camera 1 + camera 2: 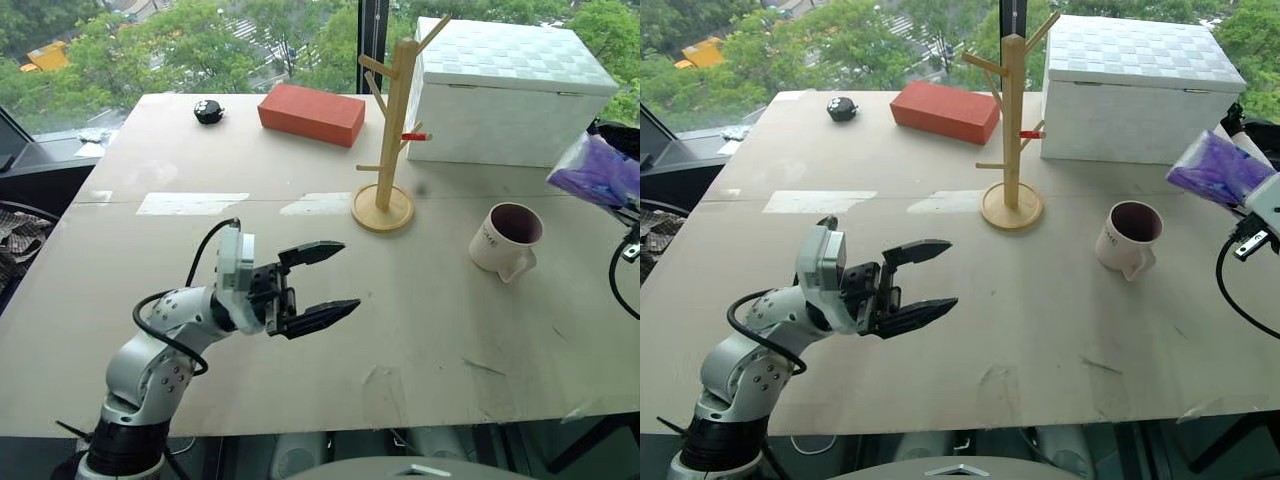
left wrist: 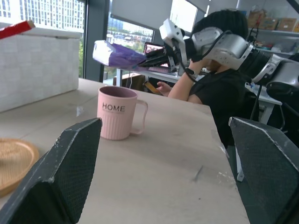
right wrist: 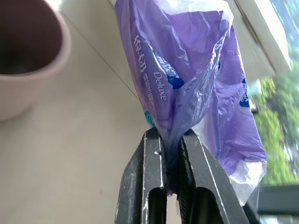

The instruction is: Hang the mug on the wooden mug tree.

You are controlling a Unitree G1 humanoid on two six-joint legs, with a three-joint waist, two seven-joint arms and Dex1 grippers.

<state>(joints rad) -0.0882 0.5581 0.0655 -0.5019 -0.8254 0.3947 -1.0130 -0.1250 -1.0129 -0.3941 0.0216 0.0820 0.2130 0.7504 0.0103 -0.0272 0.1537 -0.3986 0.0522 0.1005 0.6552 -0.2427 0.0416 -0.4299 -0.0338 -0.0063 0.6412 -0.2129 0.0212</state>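
Note:
The pink mug stands upright on the table, right of centre, with its handle toward the near edge. The wooden mug tree stands behind and to the left of it, one peg red-tipped. My left gripper hovers open over the near left of the table, pointing toward the mug and well short of it, with nothing between its fingers. At the table's right edge, my right gripper is shut on a purple-and-white tissue packet, held up in the air to the right of the mug.
A red brick block and a small black object lie at the back of the table. A large white box stands at the back right behind the tree. A person sits beyond the table's right side.

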